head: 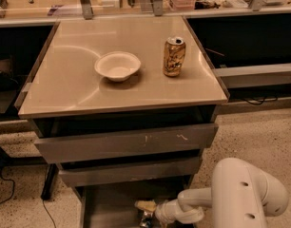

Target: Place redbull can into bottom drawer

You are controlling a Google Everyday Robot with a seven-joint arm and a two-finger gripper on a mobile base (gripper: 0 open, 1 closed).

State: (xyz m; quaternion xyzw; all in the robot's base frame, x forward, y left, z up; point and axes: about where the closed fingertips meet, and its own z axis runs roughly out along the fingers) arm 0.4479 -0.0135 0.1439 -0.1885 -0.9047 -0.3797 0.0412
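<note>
Worktop [64, 91]: white bowl [117, 65] near the middle, gold-brown can [174, 56] upright toward the right edge
Upper drawers [126, 144]: two grey fronts, slightly out, overhanging the back of the bottom drawer [110, 205]
Arm [240, 194]: white, reaching in from the right
Gripper [146, 210]: low inside the bottom drawer; grasping or released, cannot tell
Redbull can [146, 219]: small, dark with silver glints, at the gripper tip over the drawer floor, partly cut off

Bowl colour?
White bowl, camera view; gripper sits low over the bottom drawer.
</note>
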